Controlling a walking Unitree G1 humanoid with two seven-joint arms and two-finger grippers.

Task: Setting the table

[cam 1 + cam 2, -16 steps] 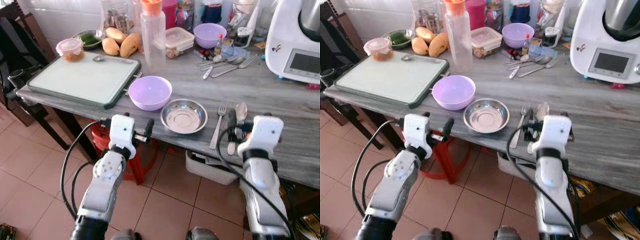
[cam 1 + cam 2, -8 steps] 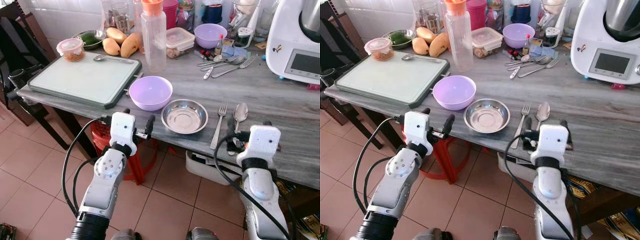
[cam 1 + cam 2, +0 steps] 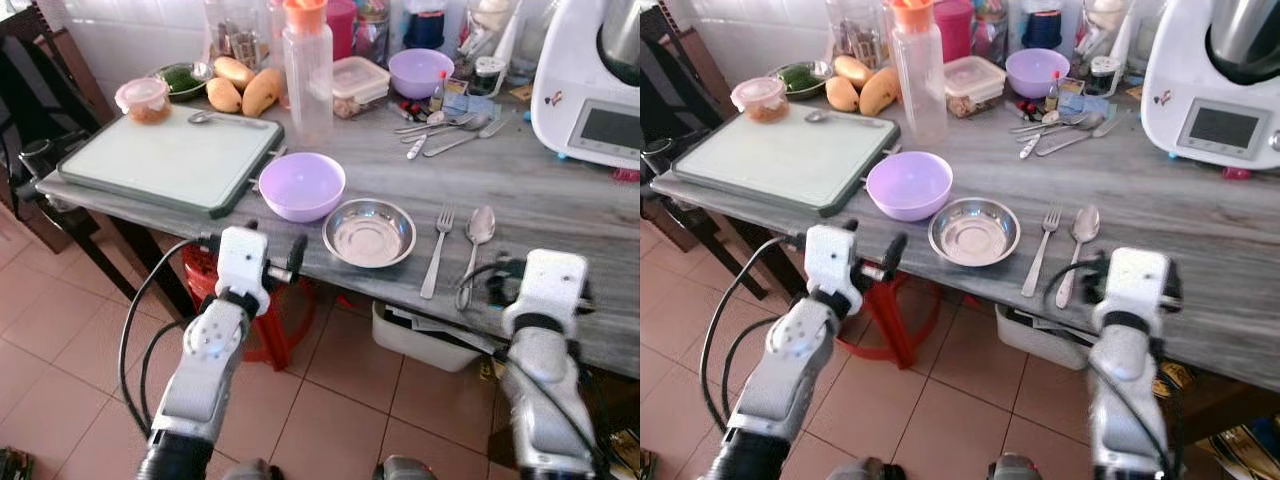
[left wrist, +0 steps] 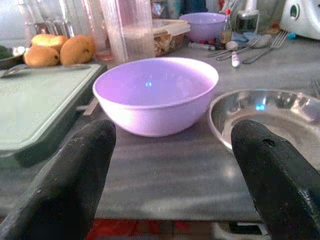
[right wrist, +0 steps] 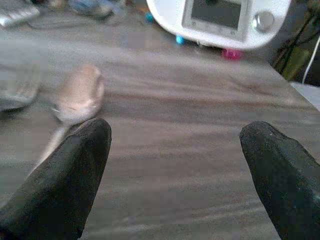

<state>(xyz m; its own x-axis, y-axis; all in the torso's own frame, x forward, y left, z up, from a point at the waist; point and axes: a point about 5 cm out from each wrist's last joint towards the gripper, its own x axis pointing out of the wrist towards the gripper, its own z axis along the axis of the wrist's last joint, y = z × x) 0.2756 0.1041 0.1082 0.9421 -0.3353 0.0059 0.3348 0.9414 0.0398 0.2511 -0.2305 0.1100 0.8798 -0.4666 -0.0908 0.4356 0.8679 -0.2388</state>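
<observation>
Both grippers' jaws stood spread at the surface [image 3: 560, 190] edge; the right gripper [image 5: 172, 165], beside the spoon [image 3: 478, 232], risked knocking it floorward.

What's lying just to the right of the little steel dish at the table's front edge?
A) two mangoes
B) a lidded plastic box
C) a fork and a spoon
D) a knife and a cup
C: a fork and a spoon lie side by side on the table, right of the steel dish.

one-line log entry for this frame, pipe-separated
task: setting the table | left gripper: open, facing purple bowl | right gripper: open, empty, beside spoon | fork between spoon and steel dish
</observation>
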